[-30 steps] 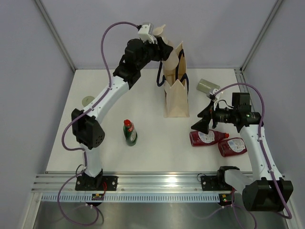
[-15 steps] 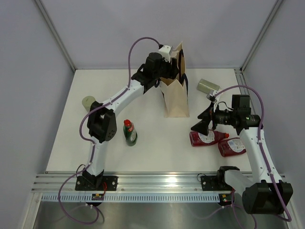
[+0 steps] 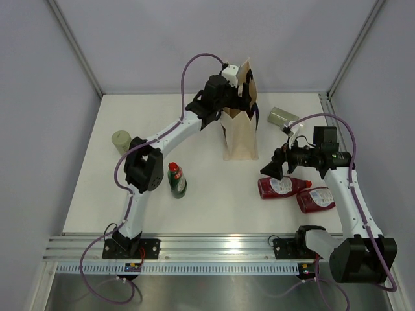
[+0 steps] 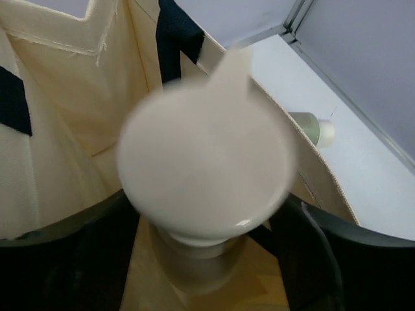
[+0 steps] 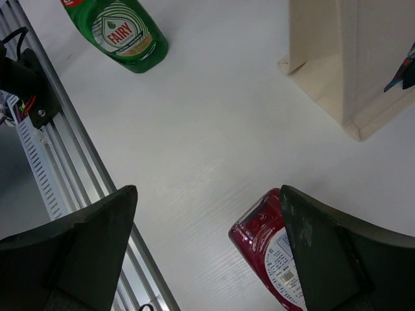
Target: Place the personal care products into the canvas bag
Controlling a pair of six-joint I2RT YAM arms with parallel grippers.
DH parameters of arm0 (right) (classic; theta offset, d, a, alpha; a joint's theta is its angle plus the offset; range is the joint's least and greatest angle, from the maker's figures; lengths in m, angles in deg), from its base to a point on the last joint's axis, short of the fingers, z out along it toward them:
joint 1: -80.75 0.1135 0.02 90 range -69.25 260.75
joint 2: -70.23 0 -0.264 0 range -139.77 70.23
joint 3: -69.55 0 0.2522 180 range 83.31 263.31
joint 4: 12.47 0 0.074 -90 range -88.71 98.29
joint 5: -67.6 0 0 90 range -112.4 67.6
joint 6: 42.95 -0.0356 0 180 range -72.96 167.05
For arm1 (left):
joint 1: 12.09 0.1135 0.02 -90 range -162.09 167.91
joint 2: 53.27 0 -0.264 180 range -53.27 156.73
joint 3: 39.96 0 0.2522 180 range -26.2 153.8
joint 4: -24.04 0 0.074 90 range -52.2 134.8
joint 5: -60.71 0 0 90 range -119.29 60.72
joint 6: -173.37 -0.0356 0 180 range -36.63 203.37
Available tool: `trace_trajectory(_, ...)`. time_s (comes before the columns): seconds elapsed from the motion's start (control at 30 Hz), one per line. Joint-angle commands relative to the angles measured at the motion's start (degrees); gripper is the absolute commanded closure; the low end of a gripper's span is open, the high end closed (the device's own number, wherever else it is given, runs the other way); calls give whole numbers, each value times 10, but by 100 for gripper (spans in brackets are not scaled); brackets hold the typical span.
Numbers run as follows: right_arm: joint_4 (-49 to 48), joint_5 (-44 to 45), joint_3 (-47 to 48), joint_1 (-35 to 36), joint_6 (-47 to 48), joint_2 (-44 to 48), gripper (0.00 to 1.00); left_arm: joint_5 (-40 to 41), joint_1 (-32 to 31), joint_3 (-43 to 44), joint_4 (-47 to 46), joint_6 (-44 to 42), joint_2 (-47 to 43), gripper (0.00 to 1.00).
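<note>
**Beige bottle goes down into the bag's mouth**

The canvas bag stands upright toward the far edge of the desk, about midway along it, with its mouth open. A second ago the left arm held the beige bottle high over the bag. Since then it has dropped, and the left gripper now sits right at the opening. From the wrist camera the bottle hangs between the two fingers with the bag's walls and dark straps all around it, so it is already inside the mouth. It looks blurred there. I cannot tell whether the fingers still clamp it or have let go. Either way, I'd say this first bottle is as good as delivered; only the release and the pull-out remain.

Five bottles are left outside. The green bottle stands left of centre, toward the near edge. One grey bottle is by the left edge, and the other grey bottle lies near the far right corner. The red bottle and the second red bottle lie side by side close to the right edge.

The right gripper has edged lower and hangs over the first red one with its fingers spread wide, holding nothing. That is probably the next pick.
</note>
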Motion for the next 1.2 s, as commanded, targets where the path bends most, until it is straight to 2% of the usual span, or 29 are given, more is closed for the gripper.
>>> trace_trajectory(0.0,-14,39,33,5,-22,-17,1,17,-3,29,-17,1,3,12)
trace_trajectory(0.13,-11,44,54,5,-29,-33,0,18,-2,40,-13,-1,-2,7)
trace_trajectory(0.17,-10,45,57,5,-31,-41,0,18,-2,43,-11,-1,-3,2)
trace_trajectory(0.33,-12,72,85,2,-42,-58,1,4,1,64,-14,4,-19,1)
trace_trajectory(0.43,-51,141,115,-4,-63,-74,1,1,7,85,-11,7,-31,1)
trace_trajectory(0.47,-60,202,127,-7,-70,-94,1,1,8,99,-5,6,-42,1)
trace_trajectory(0.5,-62,227,144,-9,-64,-109,0,2,11,105,0,6,-49,1)
trace_trajectory(0.63,-35,281,268,-39,7,-217,1,-3,29,104,22,5,-107,1)
trace_trajectory(0.67,-18,285,291,-43,62,-275,0,-11,32,97,25,6,-122,1)
trace_trajectory(0.8,108,302,443,-45,206,-437,0,-35,44,9,26,17,-235,1)
trace_trajectory(0.83,147,313,502,-45,225,-465,1,-40,50,-38,27,20,-255,1)
trace_trajectory(0.9,168,319,558,-45,273,-533,0,-49,53,-88,36,17,-316,1)
trace_trajectory(0.93,157,329,572,-45,278,-548,0,-50,58,-137,50,14,-335,1)
trace_trajectory(1.03,130,342,629,-45,285,-599,1,-46,64,-212,82,2,-414,1)
trace_trajectory(1.17,151,356,735,-45,273,-695,0,-25,69,-348,109,-1,-504,1)
